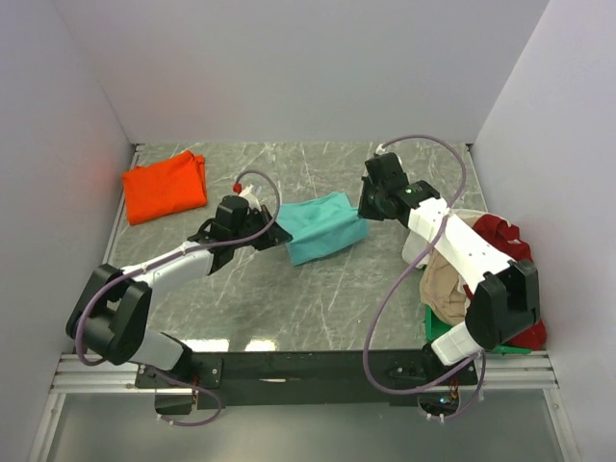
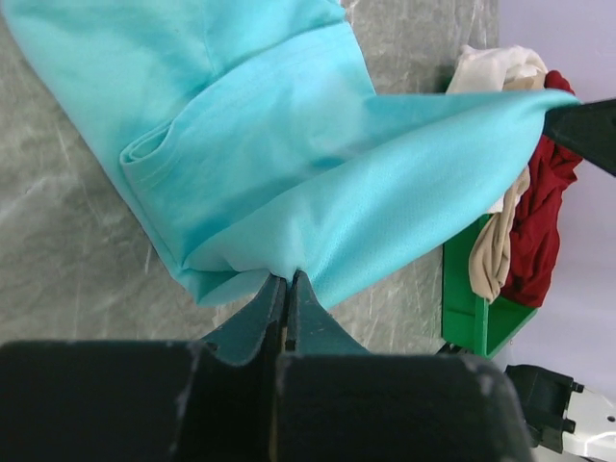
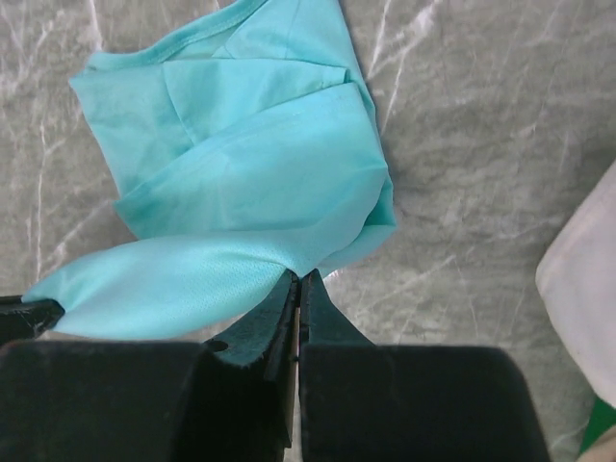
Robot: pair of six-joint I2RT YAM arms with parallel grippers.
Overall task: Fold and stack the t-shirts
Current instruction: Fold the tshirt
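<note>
At the upper left of the top view, a bright orange t-shirt [image 1: 165, 186] lies folded into a rough rectangle on the grey, marble-veined table [image 1: 318, 308]. To its right, the left hand [image 1: 272, 234] has its black fingers [image 2: 252, 322] pinched fully together on the left edge of the teal t-shirt [image 1: 325, 227]. This shirt is a soft, loosely folded bundle of smooth, fine-knit cloth at the centre of the table. The right hand [image 1: 366, 210] clamps the shirt's right edge, its fingers [image 3: 274, 313] likewise closed tight on the cloth. A taut fold spans between the two hands. At the right edge, a crumpled beige t-shirt [image 1: 445, 284] and a dark red t-shirt [image 1: 502, 236] are heaped on a rigid, straight-walled green bin [image 1: 441, 330].
</note>
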